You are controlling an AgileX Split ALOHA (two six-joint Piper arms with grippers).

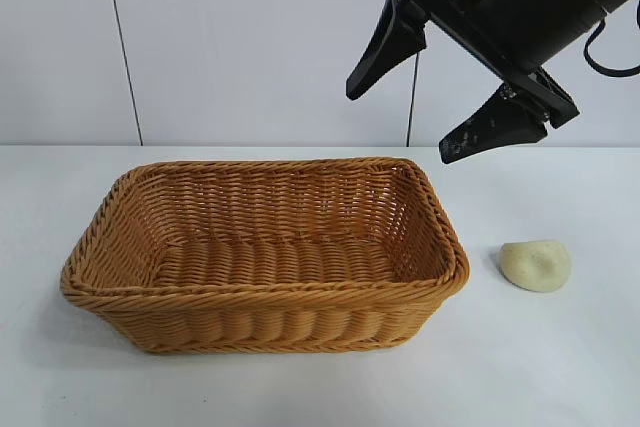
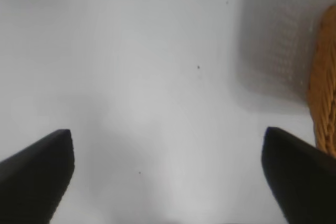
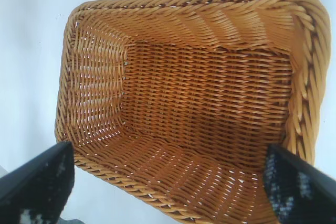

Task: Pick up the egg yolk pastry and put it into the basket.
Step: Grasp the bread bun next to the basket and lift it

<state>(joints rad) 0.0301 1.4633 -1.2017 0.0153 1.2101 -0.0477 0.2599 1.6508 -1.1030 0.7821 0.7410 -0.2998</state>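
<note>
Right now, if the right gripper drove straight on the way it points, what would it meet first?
Probably the woven floor of the golden-brown wicker basket: the right gripper, jaws open, looks straight into it, with nothing between.

Bright, even light fills the scene, and the golden-brown woven wicker basket (image 1: 262, 252) casts only a faint, soft shadow on the white table (image 1: 560, 367). The left wrist view is hazy and out of focus; the other two are sharp.
</note>
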